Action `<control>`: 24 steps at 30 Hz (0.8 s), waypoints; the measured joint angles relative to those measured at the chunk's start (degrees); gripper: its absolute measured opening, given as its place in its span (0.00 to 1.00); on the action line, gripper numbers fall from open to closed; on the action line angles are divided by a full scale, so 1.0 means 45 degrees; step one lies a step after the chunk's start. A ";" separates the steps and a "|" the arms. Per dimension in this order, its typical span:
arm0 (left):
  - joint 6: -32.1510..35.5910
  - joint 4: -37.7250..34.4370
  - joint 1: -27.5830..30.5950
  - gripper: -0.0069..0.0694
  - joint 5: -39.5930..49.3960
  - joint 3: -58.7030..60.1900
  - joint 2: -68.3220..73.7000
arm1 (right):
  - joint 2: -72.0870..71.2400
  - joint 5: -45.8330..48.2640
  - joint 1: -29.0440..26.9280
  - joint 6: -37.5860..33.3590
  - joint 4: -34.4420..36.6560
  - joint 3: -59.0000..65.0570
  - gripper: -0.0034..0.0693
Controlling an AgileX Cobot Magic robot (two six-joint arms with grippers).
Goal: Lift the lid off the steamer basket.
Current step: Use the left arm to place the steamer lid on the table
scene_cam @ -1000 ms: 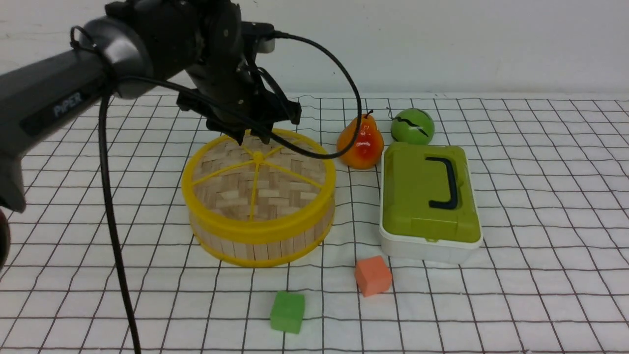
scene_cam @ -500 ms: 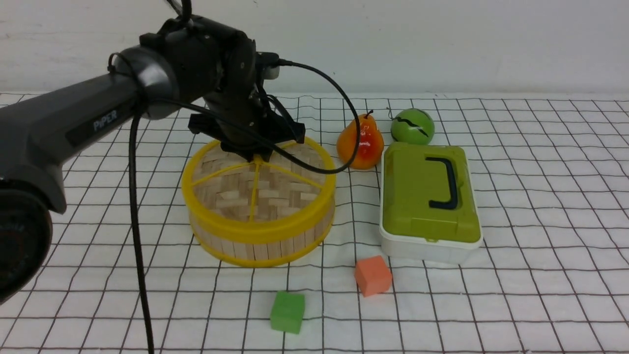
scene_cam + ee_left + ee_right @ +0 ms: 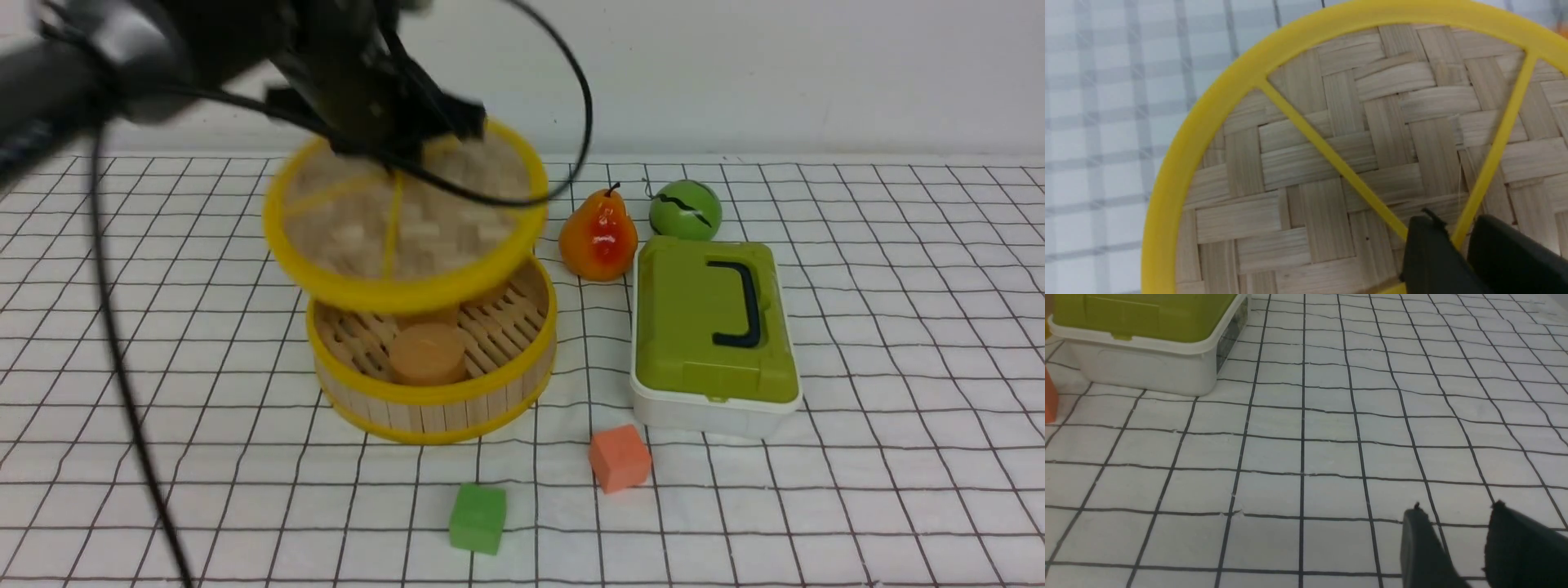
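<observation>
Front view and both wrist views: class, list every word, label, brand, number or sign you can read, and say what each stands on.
No text can be read in any view.
The left arm: motion-blurred, any marking unreadable.
The white box: a dark speckled patch on its end wall, perhaps a label, too blurred to read.
The lid, the steamer basket, the green box lid: no writing shows.

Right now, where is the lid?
In the front view, the lid hangs just above the basket, left of the pear, held by the left gripper.
</observation>
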 joint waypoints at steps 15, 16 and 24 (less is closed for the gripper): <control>-0.2646 0.2412 0.4648 0.23 -0.1882 0.3827 -0.1315 | 0.0000 0.0000 0.0000 0.0000 0.0000 0.0000 0.38; -0.2646 0.2412 0.4706 0.23 -0.1996 0.3942 -0.1315 | 0.0000 0.0000 0.0000 0.0000 0.0000 0.0000 0.38; -0.3507 0.2526 0.5258 0.23 -0.3926 0.5404 0.1160 | 0.0000 0.0000 0.0000 0.0000 0.0000 0.0000 0.38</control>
